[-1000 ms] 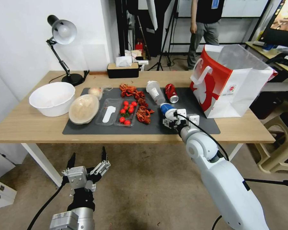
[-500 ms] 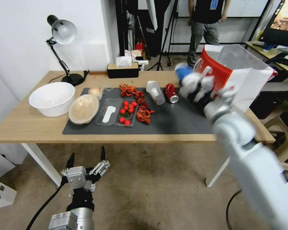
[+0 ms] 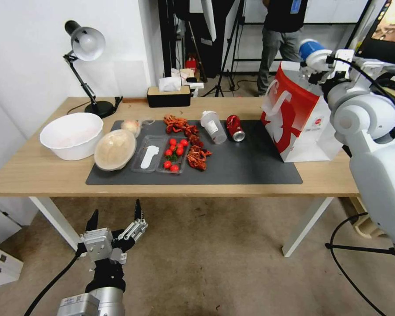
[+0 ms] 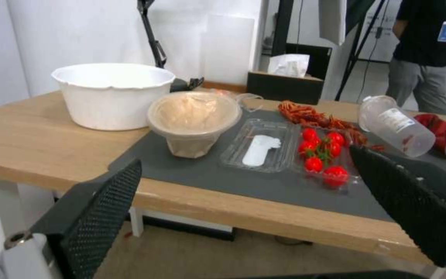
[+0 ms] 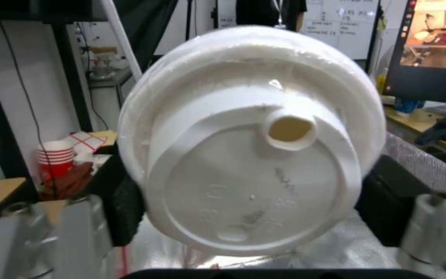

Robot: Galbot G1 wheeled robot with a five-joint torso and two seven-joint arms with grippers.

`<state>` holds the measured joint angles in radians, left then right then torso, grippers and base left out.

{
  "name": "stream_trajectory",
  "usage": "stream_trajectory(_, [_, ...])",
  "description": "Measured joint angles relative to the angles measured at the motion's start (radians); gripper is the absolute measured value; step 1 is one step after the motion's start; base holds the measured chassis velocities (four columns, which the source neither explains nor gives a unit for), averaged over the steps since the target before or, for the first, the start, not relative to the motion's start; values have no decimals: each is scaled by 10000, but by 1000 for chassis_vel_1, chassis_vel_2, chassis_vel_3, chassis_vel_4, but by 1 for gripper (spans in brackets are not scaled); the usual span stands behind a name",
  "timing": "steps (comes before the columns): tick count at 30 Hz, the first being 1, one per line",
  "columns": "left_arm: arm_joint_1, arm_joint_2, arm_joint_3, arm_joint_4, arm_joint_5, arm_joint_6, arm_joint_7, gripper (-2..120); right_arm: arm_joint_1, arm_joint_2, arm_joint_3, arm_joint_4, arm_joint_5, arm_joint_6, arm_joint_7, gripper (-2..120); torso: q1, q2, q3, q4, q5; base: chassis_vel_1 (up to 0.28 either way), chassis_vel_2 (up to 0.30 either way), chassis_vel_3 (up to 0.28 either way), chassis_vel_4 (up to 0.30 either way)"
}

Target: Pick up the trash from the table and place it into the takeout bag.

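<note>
Up off the mat and over to the bag (image 3: 309, 118) in a second flat: blue cup (image 3: 310, 47) now clamped in the right gripper (image 3: 322, 61), lid (image 5: 254, 155) toward the wrist, poised above the bag's open top. First piece nearly in, by the look of it. Left of the bag, waiting on the mat (image 3: 232, 169): red can (image 3: 235, 127), clear cup (image 3: 213, 126), beige bowl (image 3: 115, 149). Nothing blocking the drop. Left gripper (image 3: 114, 224) spread wide, empty, in front of the table (image 3: 26, 171).

A black desk lamp (image 3: 85, 48), white basin (image 3: 71, 134), tissue box (image 3: 168, 94), cherry tomatoes (image 3: 174, 153) and red crayfish (image 3: 197, 157) sit together.
</note>
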<state>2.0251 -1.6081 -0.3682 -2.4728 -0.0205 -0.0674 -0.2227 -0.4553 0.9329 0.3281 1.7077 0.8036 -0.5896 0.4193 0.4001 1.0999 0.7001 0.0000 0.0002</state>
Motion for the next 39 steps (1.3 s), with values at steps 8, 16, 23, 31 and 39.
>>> stream_trajectory(8, [-23, 0, 12, 39, 9, 12, 0, 100, -2, 60, -10, -129, -231, 99, -71, 100, 0, 0, -1, 0, -2, 0, 0, 0, 0])
stream_trajectory(16, [-61, 0, 27, 49, -10, 91, 12, 100, -272, -20, -52, 83, -146, 555, -685, 100, 0, 0, 0, 0, -2, 0, 0, 0, 0])
stream_trajectory(23, [-22, 0, 29, 16, 6, 98, 16, 100, -483, -11, -73, 912, 579, 880, -977, 100, 0, 0, -2, 1, -3, 0, 0, 0, 0])
stream_trajectory(31, [100, 0, 22, -39, 54, 23, 9, 100, -1263, -429, 136, 2398, 1304, 938, -1498, 100, -1, 1, -2, 0, -3, 0, 0, 0, 0])
stream_trajectory(39, [54, 0, 23, -12, 48, 1, 2, 100, -4048, -702, 509, 4009, 664, 1395, -2008, 100, -2, 1, -3, -1, 0, 0, 0, 0, 0])
